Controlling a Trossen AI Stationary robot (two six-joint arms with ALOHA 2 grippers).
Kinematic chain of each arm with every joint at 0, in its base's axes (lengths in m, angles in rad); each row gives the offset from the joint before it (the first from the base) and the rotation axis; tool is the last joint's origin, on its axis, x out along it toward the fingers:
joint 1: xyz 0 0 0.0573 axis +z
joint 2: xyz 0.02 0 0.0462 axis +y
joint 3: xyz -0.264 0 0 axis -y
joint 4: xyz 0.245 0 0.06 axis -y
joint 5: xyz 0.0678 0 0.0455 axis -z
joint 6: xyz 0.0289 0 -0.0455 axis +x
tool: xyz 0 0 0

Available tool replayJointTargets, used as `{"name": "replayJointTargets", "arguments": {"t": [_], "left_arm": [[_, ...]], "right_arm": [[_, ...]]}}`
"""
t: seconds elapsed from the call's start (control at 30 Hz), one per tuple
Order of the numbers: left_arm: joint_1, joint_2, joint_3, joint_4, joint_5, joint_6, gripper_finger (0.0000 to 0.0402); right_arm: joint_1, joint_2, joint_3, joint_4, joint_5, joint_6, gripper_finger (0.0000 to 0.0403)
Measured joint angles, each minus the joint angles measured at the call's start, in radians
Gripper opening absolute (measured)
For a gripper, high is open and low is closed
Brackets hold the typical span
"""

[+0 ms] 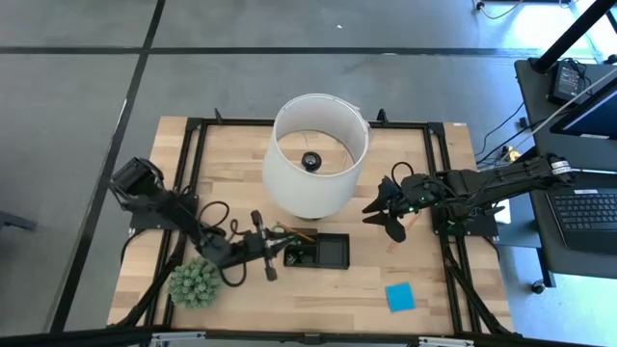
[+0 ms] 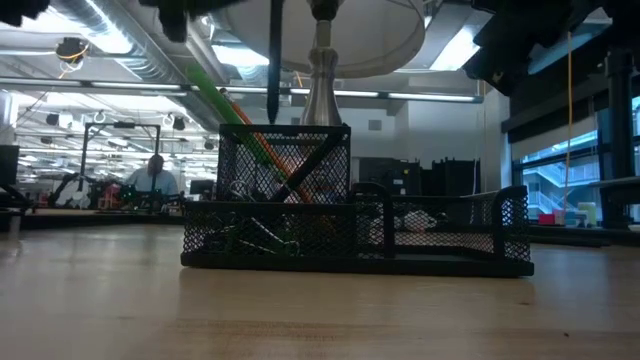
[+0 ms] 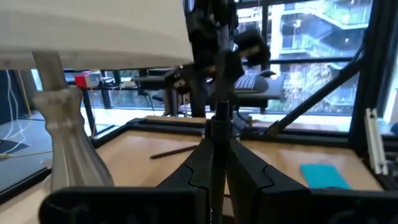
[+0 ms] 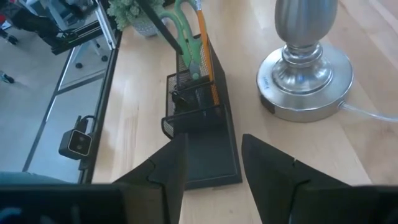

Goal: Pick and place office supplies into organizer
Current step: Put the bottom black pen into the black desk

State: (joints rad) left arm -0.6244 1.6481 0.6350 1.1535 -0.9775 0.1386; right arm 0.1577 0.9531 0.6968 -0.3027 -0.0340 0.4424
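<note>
The black mesh organizer sits near the table's near edge, with green-handled scissors and an orange pencil standing in its tall compartment. My left gripper hovers at the organizer's left end, shut on a thin dark pen. My right gripper is open, in the air right of the organizer. A blue sticky-note pad lies flat near the near-right corner. Another orange pencil lies on the table right of the organizer. My left gripper pinches the thin dark pen's shaft between its two fingers, which come level from the table's left and lie across it. The pen stands upright, lifted clear. Its lower tip hangs just above the tall compartment's rim.
A big white lampshade on a silver lamp base stands just behind the organizer, close above both grippers. A spiky green plant ball sits near the left arm. There is bare wood around the sticky pad. A person sits far off in the room.
</note>
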Motion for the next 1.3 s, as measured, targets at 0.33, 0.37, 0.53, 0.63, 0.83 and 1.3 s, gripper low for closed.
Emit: {"name": "replayJointTargets", "arguments": {"t": [0.33,0.37,0.53,0.63,0.83,1.3], "left_arm": [[0.052,0.087,0.000,-0.004,0.021,0.005,0.0024],[0.054,0.093,0.000,-0.006,0.032,0.006,0.0024],[0.066,0.118,0.000,-0.014,0.049,-0.032,0.0024],[0.074,0.126,0.000,-0.026,0.053,-0.068,0.0024],[0.092,0.127,0.002,-0.075,0.056,-0.098,0.0024],[0.137,0.127,0.050,-0.212,0.190,-0.121,0.0024]], "right_arm": [[0.000,0.000,0.000,-0.003,0.000,0.002,0.0154],[0.000,0.000,0.000,-0.004,0.000,0.002,0.0154],[0.000,0.000,0.000,-0.007,0.000,0.001,0.0154],[0.000,0.000,0.000,-0.008,0.000,-0.001,0.0154],[0.000,0.000,0.000,-0.008,0.000,-0.003,0.0154],[0.000,0.000,0.000,-0.010,-0.001,-0.005,0.0154]]}}
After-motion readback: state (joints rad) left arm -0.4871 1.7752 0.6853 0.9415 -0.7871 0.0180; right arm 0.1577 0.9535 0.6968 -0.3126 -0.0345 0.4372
